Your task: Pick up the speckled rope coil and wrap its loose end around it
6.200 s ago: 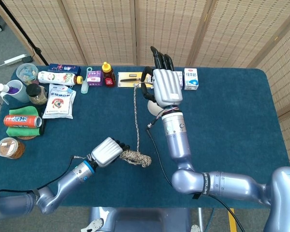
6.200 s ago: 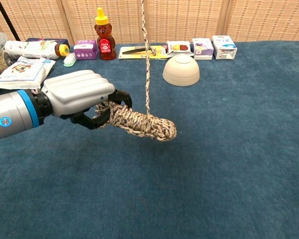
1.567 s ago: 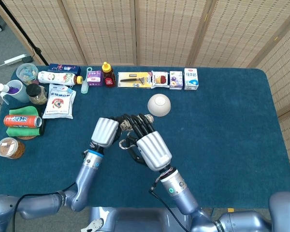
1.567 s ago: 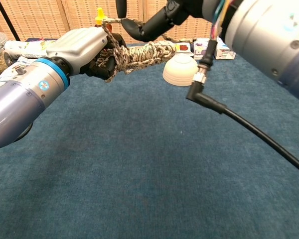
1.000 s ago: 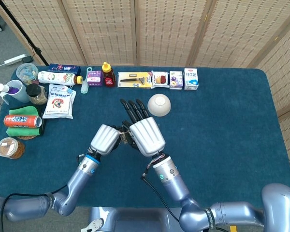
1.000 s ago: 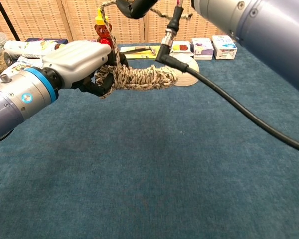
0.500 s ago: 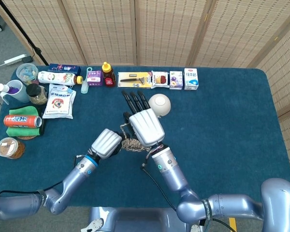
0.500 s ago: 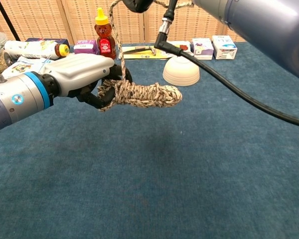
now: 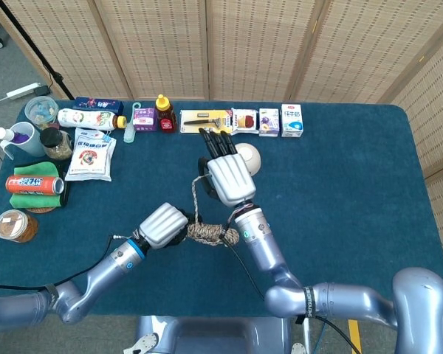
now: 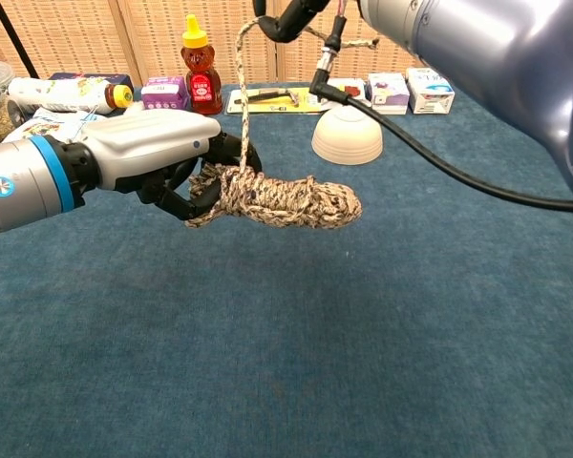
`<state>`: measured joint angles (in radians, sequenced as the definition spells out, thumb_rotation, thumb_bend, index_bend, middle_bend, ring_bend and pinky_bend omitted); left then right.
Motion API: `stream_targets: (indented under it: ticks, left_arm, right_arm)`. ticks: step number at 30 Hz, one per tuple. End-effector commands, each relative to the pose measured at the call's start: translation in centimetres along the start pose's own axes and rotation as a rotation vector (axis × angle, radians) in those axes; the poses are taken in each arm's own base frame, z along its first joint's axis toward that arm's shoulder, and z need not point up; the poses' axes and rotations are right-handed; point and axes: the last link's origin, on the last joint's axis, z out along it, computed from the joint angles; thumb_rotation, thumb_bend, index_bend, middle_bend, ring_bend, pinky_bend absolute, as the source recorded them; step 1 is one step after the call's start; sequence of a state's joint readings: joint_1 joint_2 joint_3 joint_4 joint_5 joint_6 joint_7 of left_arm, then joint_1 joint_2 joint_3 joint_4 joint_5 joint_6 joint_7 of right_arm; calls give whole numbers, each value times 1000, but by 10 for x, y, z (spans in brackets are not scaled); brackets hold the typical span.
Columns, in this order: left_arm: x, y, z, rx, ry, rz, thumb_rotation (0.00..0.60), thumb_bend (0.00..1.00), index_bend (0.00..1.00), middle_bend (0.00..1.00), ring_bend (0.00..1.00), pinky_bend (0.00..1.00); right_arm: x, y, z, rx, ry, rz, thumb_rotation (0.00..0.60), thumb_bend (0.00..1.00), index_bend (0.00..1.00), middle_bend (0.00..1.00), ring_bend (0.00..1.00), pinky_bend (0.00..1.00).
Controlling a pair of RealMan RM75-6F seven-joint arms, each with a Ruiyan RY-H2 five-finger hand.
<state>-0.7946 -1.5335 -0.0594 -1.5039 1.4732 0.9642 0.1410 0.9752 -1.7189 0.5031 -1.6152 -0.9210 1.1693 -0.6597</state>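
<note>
The left hand [image 10: 148, 157] grips the speckled beige rope coil [image 10: 282, 202], low over the table. The right hand [image 9: 229, 179] is raised, pinching the loose end [image 10: 240, 91] taut. Another wrap seems to be under way.

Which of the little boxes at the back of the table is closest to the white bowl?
The small box with the red picture, leftmost of the three little boxes. It sits just behind the white bowl; the purple box and the blue-and-white box lie further right.
</note>
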Motion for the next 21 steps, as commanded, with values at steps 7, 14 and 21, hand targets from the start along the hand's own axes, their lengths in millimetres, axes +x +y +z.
stream_targets:
  ticks: [7,14,21]
  left_arm:
    - [2,3,-5,-33,0,-13,600,650,807,603,588,677]
    - [9,14,-12,-78,0,-81,600,650,807,604,588,677]
    - [22,17,-16,-100,17,-108,600,650,807,603,588,677]
  right_arm:
    - [-4,32,14,-68,13,28,600,495,757,0,0,0]
    - [-6,60,14,-118,12,67,600,495,757,0,0,0]
    - [-16,72,10,-112,-54,132,600,495,757,0,0,0]
